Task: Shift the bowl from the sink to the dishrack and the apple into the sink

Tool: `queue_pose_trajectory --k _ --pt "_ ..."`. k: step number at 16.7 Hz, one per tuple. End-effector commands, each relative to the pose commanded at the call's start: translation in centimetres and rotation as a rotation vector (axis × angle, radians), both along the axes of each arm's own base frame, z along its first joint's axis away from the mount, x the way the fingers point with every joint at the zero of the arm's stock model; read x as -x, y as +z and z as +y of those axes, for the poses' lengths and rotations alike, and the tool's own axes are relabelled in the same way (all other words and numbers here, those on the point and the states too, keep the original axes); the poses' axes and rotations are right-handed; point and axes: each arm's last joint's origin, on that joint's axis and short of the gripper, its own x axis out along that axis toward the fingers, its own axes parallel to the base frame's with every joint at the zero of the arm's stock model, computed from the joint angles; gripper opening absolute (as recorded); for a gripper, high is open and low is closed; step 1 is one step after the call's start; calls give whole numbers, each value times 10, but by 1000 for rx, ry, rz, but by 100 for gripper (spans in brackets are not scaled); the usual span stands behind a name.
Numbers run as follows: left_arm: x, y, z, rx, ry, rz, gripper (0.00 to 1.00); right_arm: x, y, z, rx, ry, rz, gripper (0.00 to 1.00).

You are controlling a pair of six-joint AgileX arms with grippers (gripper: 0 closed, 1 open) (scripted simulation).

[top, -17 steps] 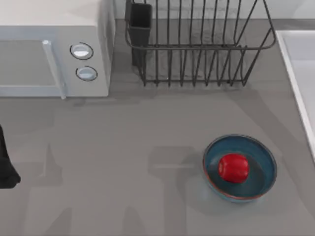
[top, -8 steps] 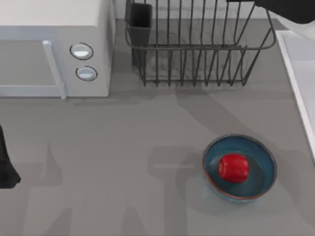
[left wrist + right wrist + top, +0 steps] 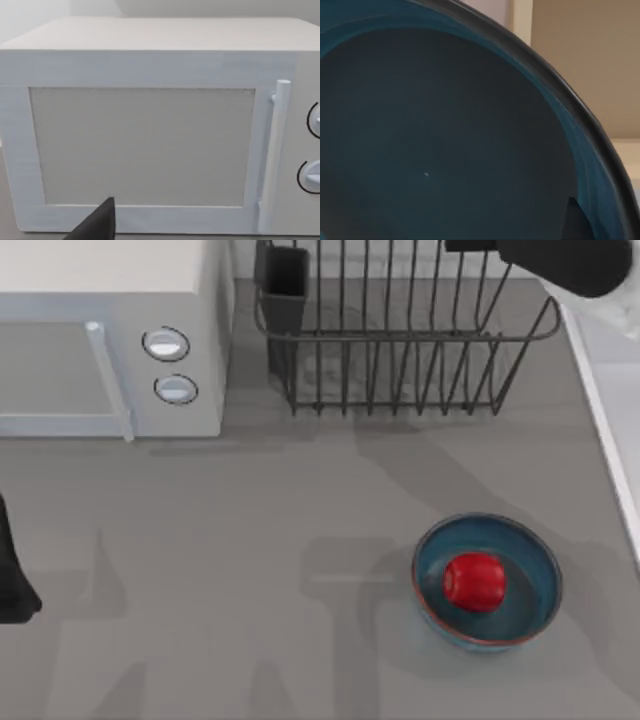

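The deep-blue bowl [image 3: 445, 140] sits close up in the right wrist view, with one dark finger [image 3: 577, 222] of my right gripper at its inner wall. In the top view my right arm [image 3: 560, 262] hangs over the far right corner of the dark wire dishrack [image 3: 400, 335], beside the white sink [image 3: 612, 390] at the right edge. The red apple [image 3: 473, 581] lies inside a second, matching blue bowl [image 3: 530, 615] on the grey table, in front of the rack. My left arm [image 3: 10, 580] rests at the left edge.
A white microwave [image 3: 100, 340] with two round knobs stands at the back left, and it faces the left wrist camera [image 3: 150, 145]. The rack's dark utensil cup [image 3: 285, 285] is at its left corner. Bare grey tabletop [image 3: 250, 570] lies between the left arm and the bowl with the apple.
My right arm has come into the top view from the upper right and moved left over the dishrack's far right corner. The apple, its bowl and the left arm have stayed put.
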Motion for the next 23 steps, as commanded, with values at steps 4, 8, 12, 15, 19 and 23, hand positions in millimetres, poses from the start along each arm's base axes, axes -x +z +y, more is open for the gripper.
queue_pose_trajectory --k 4,8,12,15,19,23 --pt "0 0 0 0 0 0 100 -34 -51 12 -2 1 -1 0" --pt "0 0 0 0 0 0 100 -69 -122 11 -15 2 -14 0" --pt "0 0 0 0 0 0 100 -87 -177 -1 -9 1 -10 0" --pt "0 0 0 0 0 0 100 -90 -188 -5 -5 1 -6 0" --pt "0 0 0 0 0 0 100 -90 -188 -5 -5 1 -6 8" --pt "0 0 0 0 0 0 100 -90 -188 -5 -5 1 -6 38"
